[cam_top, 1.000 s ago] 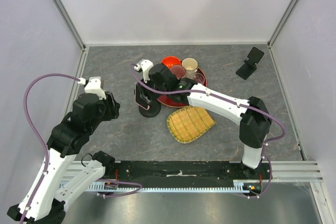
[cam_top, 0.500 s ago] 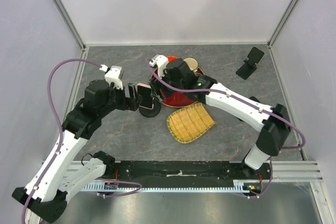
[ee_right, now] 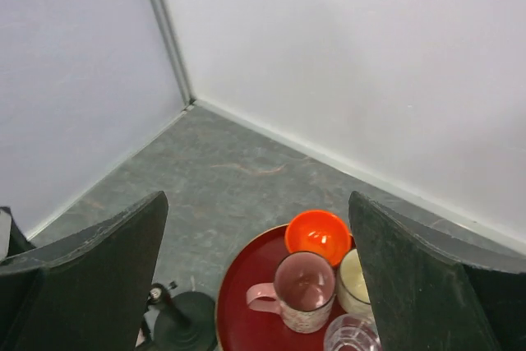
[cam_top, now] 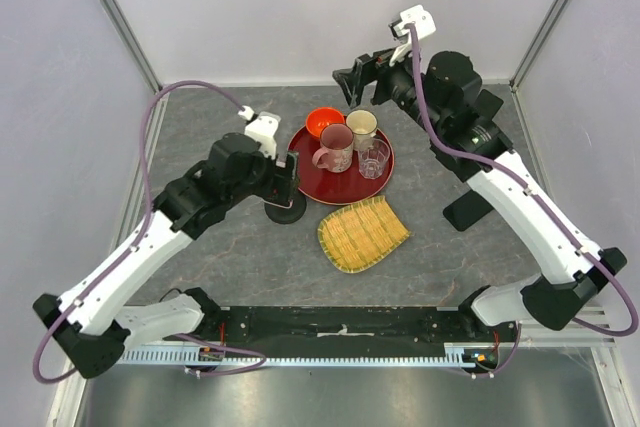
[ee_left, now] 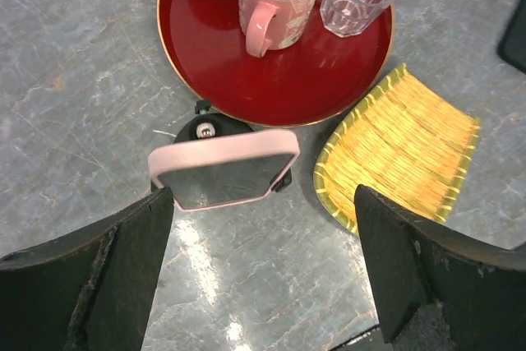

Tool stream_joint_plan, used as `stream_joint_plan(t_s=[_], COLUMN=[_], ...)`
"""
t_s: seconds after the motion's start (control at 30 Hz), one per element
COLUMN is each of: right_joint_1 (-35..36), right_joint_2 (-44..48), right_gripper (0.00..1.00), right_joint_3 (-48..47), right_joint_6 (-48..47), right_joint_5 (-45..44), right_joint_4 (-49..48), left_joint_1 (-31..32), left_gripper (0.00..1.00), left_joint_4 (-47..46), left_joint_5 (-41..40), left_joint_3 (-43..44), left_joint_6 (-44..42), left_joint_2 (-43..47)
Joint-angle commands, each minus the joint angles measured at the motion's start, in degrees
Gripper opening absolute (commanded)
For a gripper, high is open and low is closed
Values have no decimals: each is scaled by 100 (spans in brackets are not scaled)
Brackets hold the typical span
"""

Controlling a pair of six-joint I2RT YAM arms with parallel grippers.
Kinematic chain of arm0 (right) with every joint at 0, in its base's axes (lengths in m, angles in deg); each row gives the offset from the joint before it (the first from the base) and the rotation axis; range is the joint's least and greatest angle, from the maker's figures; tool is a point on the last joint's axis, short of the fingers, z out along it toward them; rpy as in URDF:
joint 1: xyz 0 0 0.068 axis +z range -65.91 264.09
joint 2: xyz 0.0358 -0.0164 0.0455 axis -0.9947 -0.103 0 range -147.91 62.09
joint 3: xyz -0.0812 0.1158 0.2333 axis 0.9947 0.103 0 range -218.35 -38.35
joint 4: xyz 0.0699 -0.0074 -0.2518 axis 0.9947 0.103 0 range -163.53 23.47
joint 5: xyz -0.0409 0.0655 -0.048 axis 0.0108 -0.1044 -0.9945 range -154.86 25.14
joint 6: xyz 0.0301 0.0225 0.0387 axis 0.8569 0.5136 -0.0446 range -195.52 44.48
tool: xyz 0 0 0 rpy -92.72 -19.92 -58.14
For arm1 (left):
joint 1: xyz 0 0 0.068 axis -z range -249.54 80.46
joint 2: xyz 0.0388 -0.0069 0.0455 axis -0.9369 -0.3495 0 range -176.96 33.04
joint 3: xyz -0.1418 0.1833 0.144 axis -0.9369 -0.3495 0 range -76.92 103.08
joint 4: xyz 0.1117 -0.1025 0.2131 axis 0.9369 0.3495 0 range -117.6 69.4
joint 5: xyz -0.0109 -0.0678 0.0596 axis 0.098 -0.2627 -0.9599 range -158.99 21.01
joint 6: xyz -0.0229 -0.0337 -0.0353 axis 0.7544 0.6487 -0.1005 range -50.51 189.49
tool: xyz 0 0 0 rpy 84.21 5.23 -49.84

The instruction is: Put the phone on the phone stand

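Note:
The phone (ee_left: 222,172), in a pink case with a dark screen, rests tilted on the black phone stand (ee_left: 210,129). The stand's round base (cam_top: 287,213) sits just left of the red tray and also shows in the right wrist view (ee_right: 185,324). My left gripper (ee_left: 263,228) is open just above the phone, with one finger to each side and neither touching it. In the top view the left gripper (cam_top: 288,175) hides most of the phone. My right gripper (cam_top: 358,77) is open, empty and raised high near the back wall, and it looks down on the tray in the right wrist view (ee_right: 256,203).
A red tray (cam_top: 335,187) holds an orange bowl (cam_top: 324,123), a pink mug (cam_top: 335,145), a cream cup (cam_top: 361,127) and a clear glass (cam_top: 373,158). A yellow woven mat (cam_top: 362,235) lies in front of the tray. A second black stand-like object (cam_top: 465,209) sits right of the mat, under the right arm.
My right gripper has left the stand and swung up and back to the right. My left gripper has moved right and now stands over the stand. The phone stays on the stand.

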Motion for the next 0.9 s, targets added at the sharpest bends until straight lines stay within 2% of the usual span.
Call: stream_joint_plan(t_s=[0.0, 0.07, 0.23, 0.5, 0.67, 0.87], right_joint_1=[-233, -417, -524, -586, -594, -603], right_joint_2=[199, 270, 612, 675, 797, 938], right_gripper=[98, 98, 98, 98, 98, 98], right_joint_3=[562, 695, 1046, 1240, 1389, 1548], right_joint_6=[-171, -163, -146, -181, -251, -383], right_joint_5=[-60, -49, -76, -6, 91, 100], right_joint_4=[-617, -618, -714, -732, -759, -776], left_joint_1=[482, 632, 632, 615, 509, 44], left_gripper=[96, 97, 97, 100, 100, 100], left_joint_4=[30, 39, 232, 461, 567, 567], left_joint_5=[-1239, -1573, -1803, -1180, -925, -617], left_joint_3=[400, 445, 515, 691, 937, 1043], left_joint_6=[-296, -401, -393, -313, -392, -498], left_joint_2=[-532, -603, -516, -287, -708, -946])
